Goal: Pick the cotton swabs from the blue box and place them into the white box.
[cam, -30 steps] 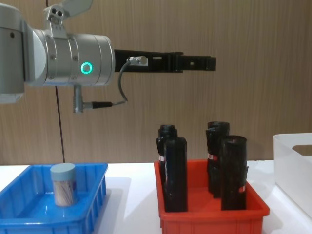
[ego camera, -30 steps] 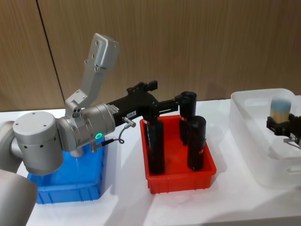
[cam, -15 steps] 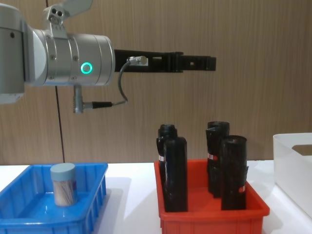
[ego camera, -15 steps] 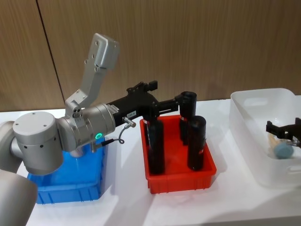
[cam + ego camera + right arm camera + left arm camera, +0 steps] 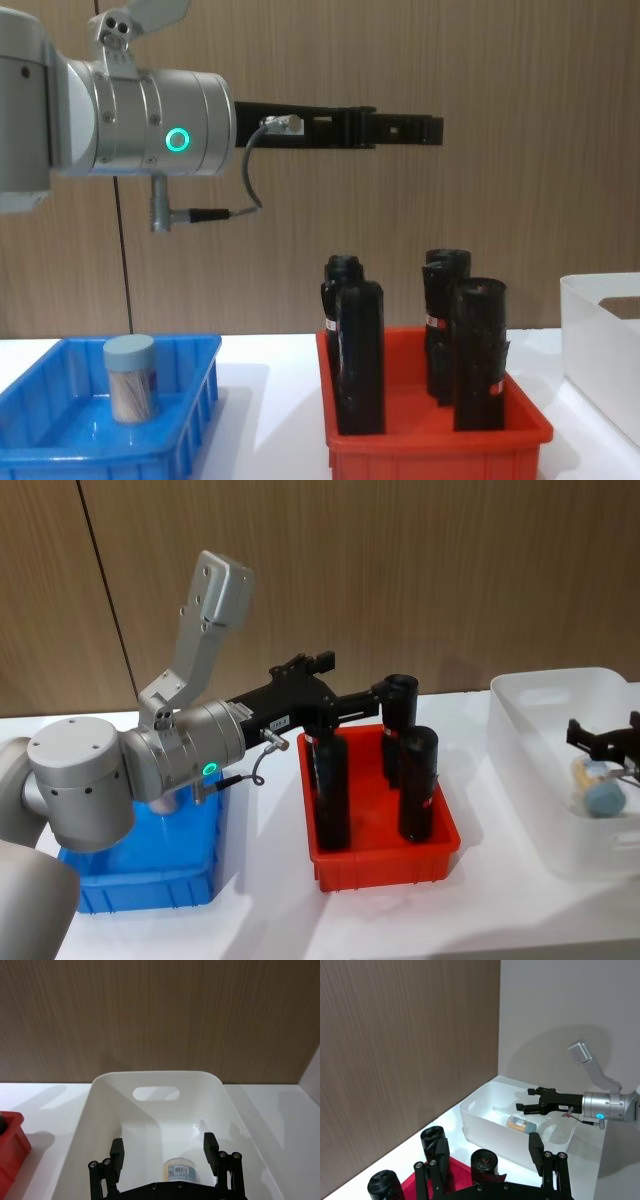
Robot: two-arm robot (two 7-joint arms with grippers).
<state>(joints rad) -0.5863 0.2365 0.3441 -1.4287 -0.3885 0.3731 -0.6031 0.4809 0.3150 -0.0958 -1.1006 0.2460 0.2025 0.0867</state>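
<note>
1. White box [image 5: 520,730] held one cotton swabs jar [image 5: 600,792] lying on its side, with the right tool [image 5: 163,1145] spread open above it.
2. Another jar [image 5: 131,377] stood upright in the blue box [image 5: 205,350].
3. Left tool [image 5: 489,1146] hung open over the black bottles [image 5: 358,350].

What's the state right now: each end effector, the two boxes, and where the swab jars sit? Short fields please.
right end effector: open, over the white box, not touching the jar below
delivered jar: lying on its side in the white box
left end effector: open, raised over the red bin of black bottles
remaining jar: upright in the blue box
</note>
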